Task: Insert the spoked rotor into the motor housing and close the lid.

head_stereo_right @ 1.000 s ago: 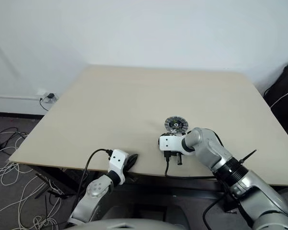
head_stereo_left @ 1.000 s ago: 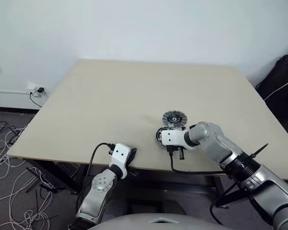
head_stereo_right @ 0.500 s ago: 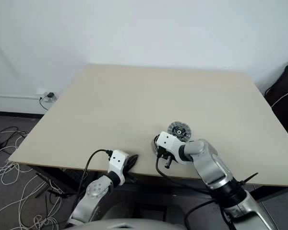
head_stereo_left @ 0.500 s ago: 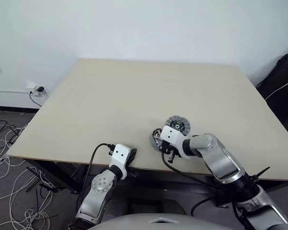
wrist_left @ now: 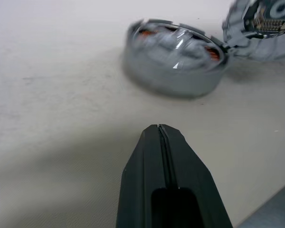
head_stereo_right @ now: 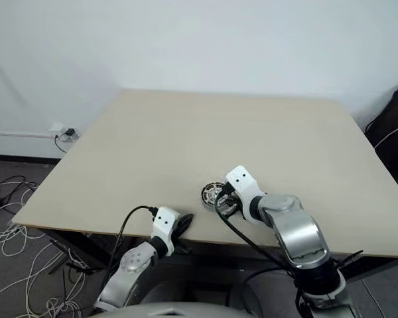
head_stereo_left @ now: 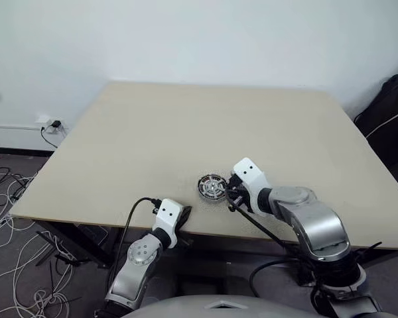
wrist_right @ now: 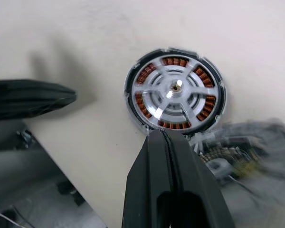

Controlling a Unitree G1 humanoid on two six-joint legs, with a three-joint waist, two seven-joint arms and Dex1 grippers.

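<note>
Spoked rotor [wrist_right: 175, 95], seen seated inside the motor housing [wrist_right: 145, 76]: its silver spokes lie over the ring of copper windings, hub at the centre, so the insertion step appears done. The housing rests flat on the counter [head_stereo_left: 186, 126], close to the near edge and between the two arms.

The lid [wrist_left: 263, 21] lies just beside the housing on the right arm's side. Whether the two touch cannot be told. It is not yet on the housing, so closing remains to be done.

The right gripper [wrist_right: 162, 133] hovers just above the housing's near rim, pointing down at it, fingers pressed together and holding nothing. This pose suggests a tip ready to nudge or press rather than to grasp.

The left gripper [wrist_left: 158, 127] rests low at the counter's near edge, fingers likewise closed and empty, aimed at the housing from a short way off. It is probably placed to brace the housing against sliding.

Open room is wide toward the far side and both flanks of the counter. The near edge is the tight margin, and a push toward it risks a fall.
</note>
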